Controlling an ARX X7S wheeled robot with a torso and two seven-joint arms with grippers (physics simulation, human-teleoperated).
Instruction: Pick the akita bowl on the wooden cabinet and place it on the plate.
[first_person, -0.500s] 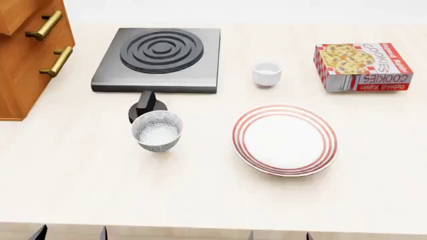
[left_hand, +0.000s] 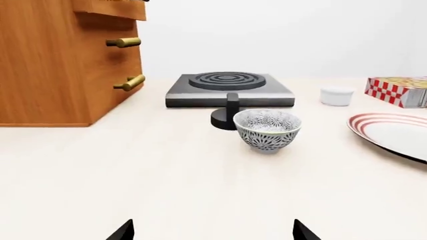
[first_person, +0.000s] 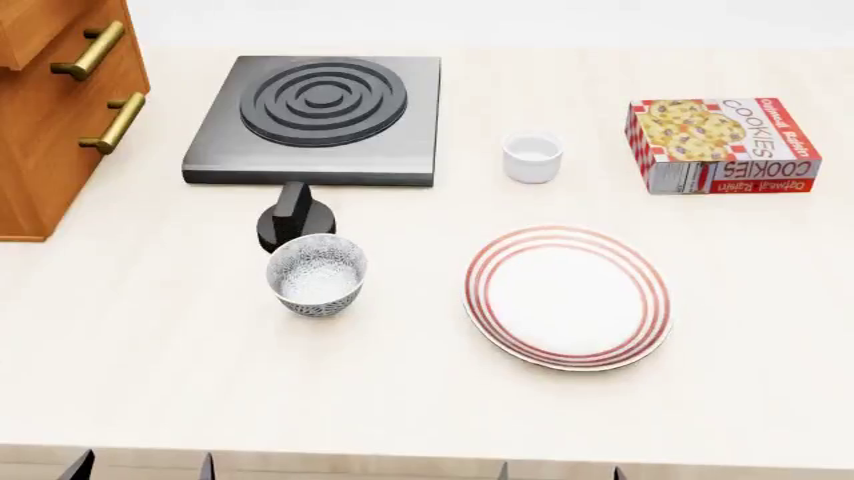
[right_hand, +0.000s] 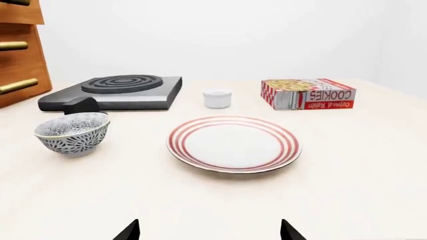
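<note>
Left gripper (left_hand: 213, 232): only two dark fingertips show at the edge of its wrist view, set wide apart with nothing between them, just short of the table's front edge.
Right gripper (right_hand: 210, 231): the same sight in its own wrist view, two dark tips spread wide, holding nothing.
Akita bowl (first_person: 316, 275): the one speckled bowl I can see stands upright on the table, not on the cabinet; from the plate it sits at about 9 o'clock in the head view, well apart from it. It lies ahead of both grippers and touches neither.
Second speckled bowl: not visible from any view.
Stove knob (first_person: 291, 217): a black knob just beyond the bowl, at its 11 o'clock, very near or touching; I cannot tell which.
Stove (first_person: 318, 118): grey square slab with a ringed burner, at 12 o'clock from the bowl.
Wooden cabinet (first_person: 54, 110): orange-brown with brass bar handles, at 10 o'clock from the bowl; its top is out of view.
Plate (first_person: 567, 296): red-ringed, bare, flat on the table.
White cup (first_person: 533, 156): at 12 o'clock from the plate, apart from it.
Cookie box (first_person: 722, 143): at 1 o'clock from the plate, lying flat.
Table (first_person: 427, 400): pale, carries all of these.
</note>
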